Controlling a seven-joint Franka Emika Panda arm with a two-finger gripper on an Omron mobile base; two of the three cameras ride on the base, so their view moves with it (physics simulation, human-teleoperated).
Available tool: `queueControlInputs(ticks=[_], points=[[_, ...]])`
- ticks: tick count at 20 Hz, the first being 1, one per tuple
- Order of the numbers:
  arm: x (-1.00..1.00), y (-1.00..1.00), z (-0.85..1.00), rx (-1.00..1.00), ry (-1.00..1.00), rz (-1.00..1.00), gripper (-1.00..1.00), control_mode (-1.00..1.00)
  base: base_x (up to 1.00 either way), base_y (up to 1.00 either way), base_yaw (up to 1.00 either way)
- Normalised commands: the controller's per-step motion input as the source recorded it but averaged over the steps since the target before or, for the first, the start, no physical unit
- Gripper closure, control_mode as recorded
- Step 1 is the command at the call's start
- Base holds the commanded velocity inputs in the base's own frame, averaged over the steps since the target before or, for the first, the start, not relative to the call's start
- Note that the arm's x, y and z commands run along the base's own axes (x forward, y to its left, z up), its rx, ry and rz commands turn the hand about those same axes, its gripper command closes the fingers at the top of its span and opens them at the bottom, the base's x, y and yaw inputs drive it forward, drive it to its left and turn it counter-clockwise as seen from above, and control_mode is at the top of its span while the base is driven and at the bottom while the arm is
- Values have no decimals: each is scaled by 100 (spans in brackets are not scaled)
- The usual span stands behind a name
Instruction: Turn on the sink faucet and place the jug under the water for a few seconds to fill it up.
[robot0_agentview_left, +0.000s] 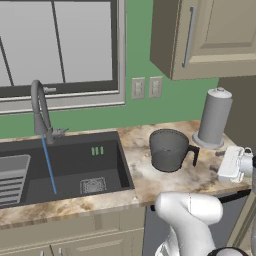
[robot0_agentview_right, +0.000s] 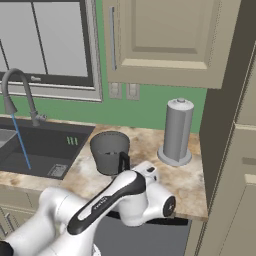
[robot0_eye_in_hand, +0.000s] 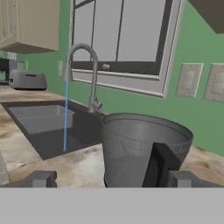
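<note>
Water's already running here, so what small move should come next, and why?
Probably ease the open claw forward to close on the jug's handle. Water already streams from the sink faucet into the sink, while the jug stands ungripped on the counter just ahead of the fingertips.

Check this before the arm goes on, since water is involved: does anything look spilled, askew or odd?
Nothing is spilled or tipped. The water runs from the sink faucet straight into the sink, while the jug stands upright on the counter, not under it.
</note>
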Motion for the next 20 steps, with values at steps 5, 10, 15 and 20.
queueControlInputs(ticks=[5, 10, 15, 20], points=[[30, -18, -17, 0, 0, 0, -100, -100, 0, 0, 0], [35, -11, -19, 0, 0, 0, -100, -100, 0, 0, 0], [38, -3, -20, 0, 0, 0, -100, -100, 0, 0, 0], [37, 0, -25, 0, 0, 0, -100, -100, 0, 0, 0]])
